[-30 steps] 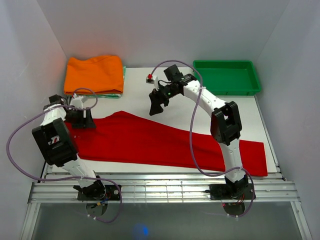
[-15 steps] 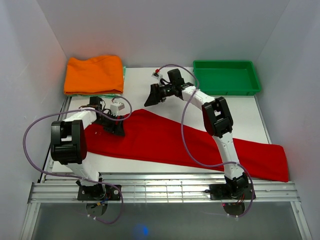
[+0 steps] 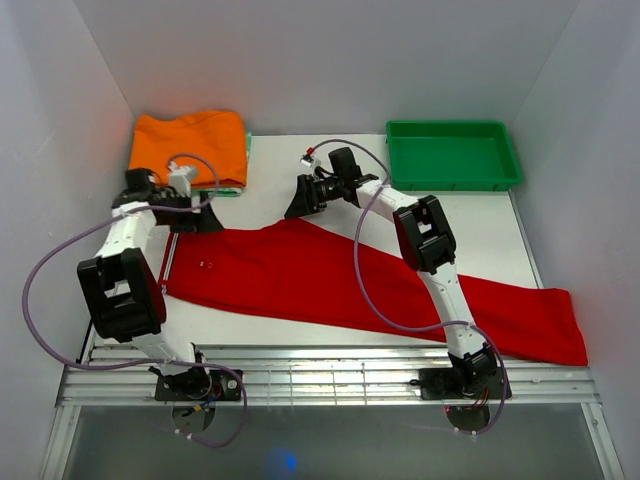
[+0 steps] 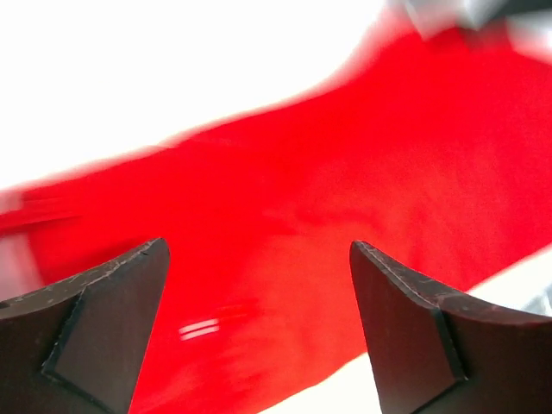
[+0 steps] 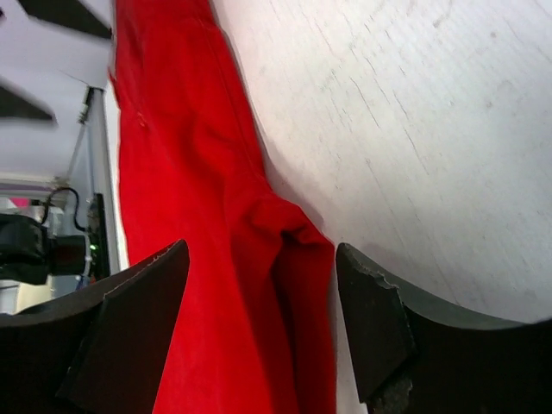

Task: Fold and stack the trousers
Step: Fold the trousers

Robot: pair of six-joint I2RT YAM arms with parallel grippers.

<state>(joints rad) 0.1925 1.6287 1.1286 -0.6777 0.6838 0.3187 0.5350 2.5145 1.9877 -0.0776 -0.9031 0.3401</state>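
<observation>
At the far left corner lies a folded orange garment [image 3: 188,148]. Just in front of it my left gripper [image 3: 200,221] hangs by the waist end of the red trousers [image 3: 300,275], its fingers [image 4: 95,319] spread wide and empty, with only blurred red cloth under them. The trousers lie open on the white table [image 3: 480,240], running slantwise from my left arm to the near right corner. At their far edge, near the middle, my right gripper [image 3: 298,203] is partly open and closing but grips nothing yet, with a raised wrinkle of the cloth between its fingers [image 5: 379,319]. The green tray [image 3: 455,178] sits far right.
</observation>
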